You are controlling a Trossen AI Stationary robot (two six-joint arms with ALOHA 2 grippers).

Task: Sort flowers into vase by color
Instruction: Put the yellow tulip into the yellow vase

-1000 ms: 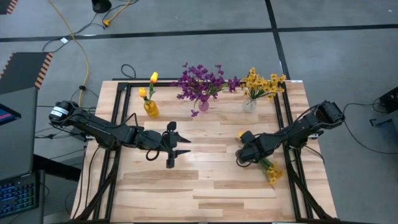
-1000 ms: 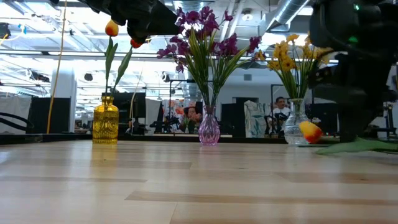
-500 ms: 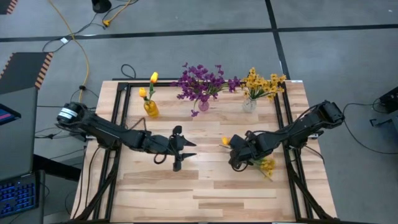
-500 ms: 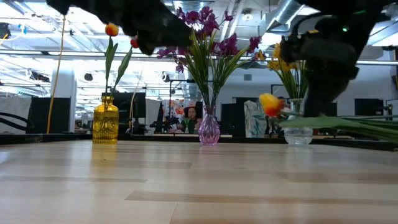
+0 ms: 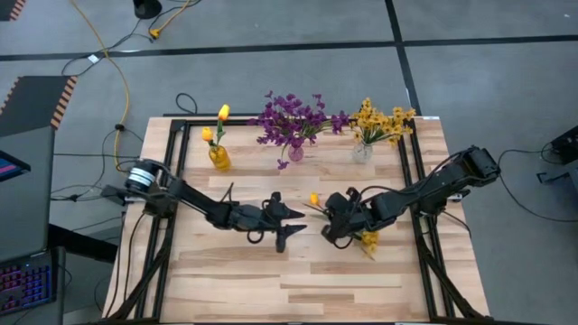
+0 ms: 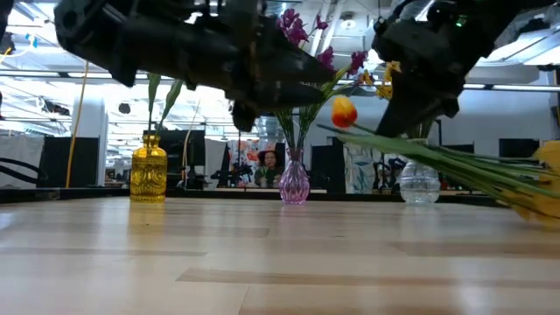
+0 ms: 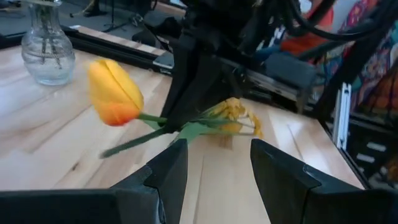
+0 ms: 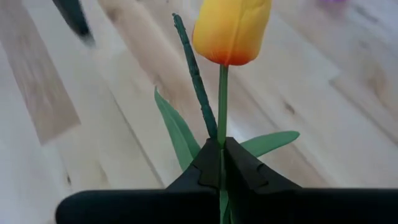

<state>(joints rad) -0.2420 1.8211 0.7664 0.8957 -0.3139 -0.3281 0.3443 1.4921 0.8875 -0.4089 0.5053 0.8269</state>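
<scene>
An orange-yellow tulip (image 5: 313, 198) is held by its stem, above mid worktop (image 5: 298, 275), in the right claw (image 5: 327, 219), fingers pinched shut. The left claw (image 5: 291, 224), fingers spread w/ nothing between, is pointed at it, close by.

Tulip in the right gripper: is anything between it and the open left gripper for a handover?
Nothing visible. The right gripper is shut on the stem of the tulip, bud pointing toward the left gripper, whose fingers stand open just short of it. Only bare table lies between them in the high view.
</scene>
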